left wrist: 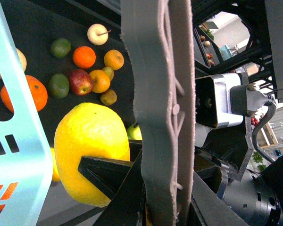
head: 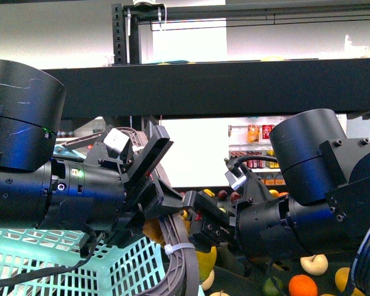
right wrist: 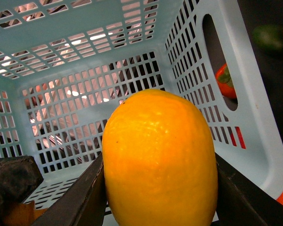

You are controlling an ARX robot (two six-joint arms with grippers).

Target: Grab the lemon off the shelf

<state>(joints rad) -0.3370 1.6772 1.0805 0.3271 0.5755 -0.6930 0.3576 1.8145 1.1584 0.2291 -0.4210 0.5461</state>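
Observation:
My right gripper (right wrist: 158,193) is shut on the lemon (right wrist: 158,160), a big yellow fruit pressed between both black fingers (right wrist: 80,200). The inside of the light blue basket (right wrist: 85,70) fills the view behind it. In the front view the lemon (head: 206,259) hangs under the right gripper (head: 200,228), by the basket (head: 49,262) rim. My left gripper (head: 149,213) is shut on the grey basket handle (head: 180,262). The left wrist view shows that handle (left wrist: 158,94) running through the left gripper (left wrist: 155,207), with the lemon (left wrist: 92,150) beside it. The black shelf (head: 234,86) tier spans overhead.
Loose fruit lies on the lower black tray (left wrist: 42,23): oranges (left wrist: 84,57), a red apple (left wrist: 80,81), green limes (left wrist: 60,47), a pale apple (left wrist: 97,34). More fruit (head: 303,285) sits below the right arm. A perforated upright post (head: 118,34) stands behind.

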